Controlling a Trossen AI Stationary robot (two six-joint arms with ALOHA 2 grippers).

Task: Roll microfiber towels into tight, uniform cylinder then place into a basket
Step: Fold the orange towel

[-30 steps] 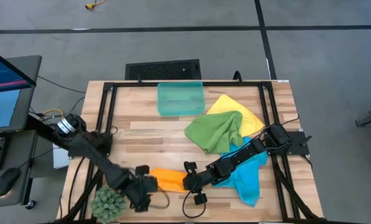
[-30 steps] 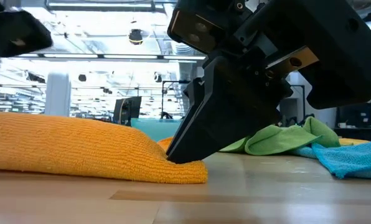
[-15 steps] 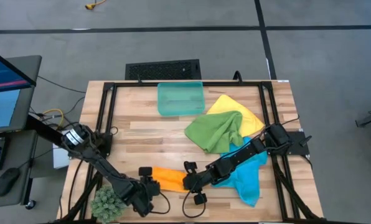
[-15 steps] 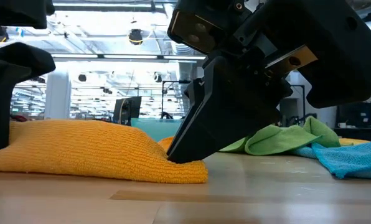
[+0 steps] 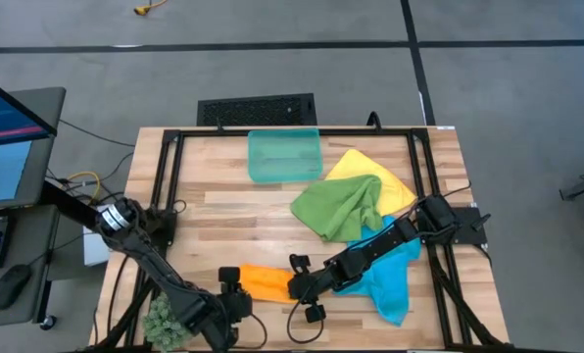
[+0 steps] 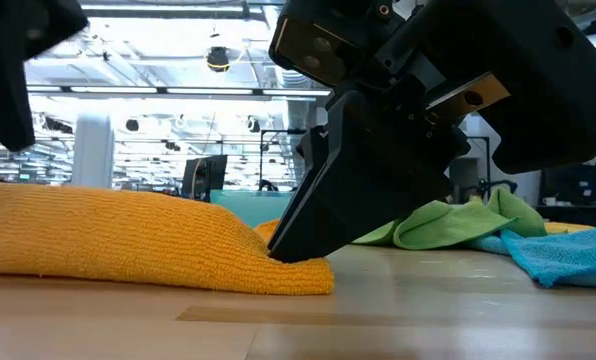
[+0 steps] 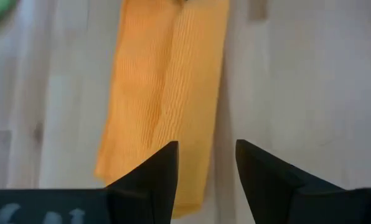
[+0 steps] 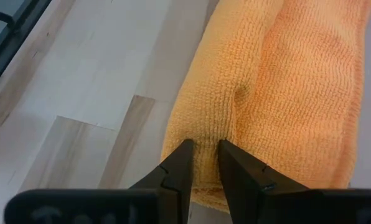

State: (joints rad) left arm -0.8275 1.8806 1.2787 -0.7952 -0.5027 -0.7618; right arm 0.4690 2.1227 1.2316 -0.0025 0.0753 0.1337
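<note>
The orange towel [image 5: 264,282] lies as a folded strip near the table's front edge, flat on the wood. My right gripper [image 8: 203,159] is shut on its right end. My left gripper [image 7: 205,163] hangs open above the strip's left end [image 7: 154,180], its fingers clear of the cloth; in the low view it is the dark shape at the upper left [image 6: 18,60]. The green towel [image 5: 343,207], yellow towel [image 5: 385,174] and blue towel [image 5: 390,281] lie heaped at the right. The teal basket [image 5: 284,155] stands at the far middle. My right gripper pinches a raised fold of the orange towel at its right end [image 8: 205,134] between its two fingers. The fingers slant down from the table's right side [image 6: 296,248] and point along the strip. The towel stays flat on the table.
A spiky green plant ball [image 5: 168,319] sits at the front left corner, beside my left arm. Black frame rails [image 5: 170,176] run along the table's left, right and far sides. Bare wood shows between the basket and the orange towel.
My left arm has swung toward the table's near edge and sunk a little, its wrist rolling, while the gripper stays at the orange towel's left end with the same gap. The towel and my right gripper have kept still.
</note>
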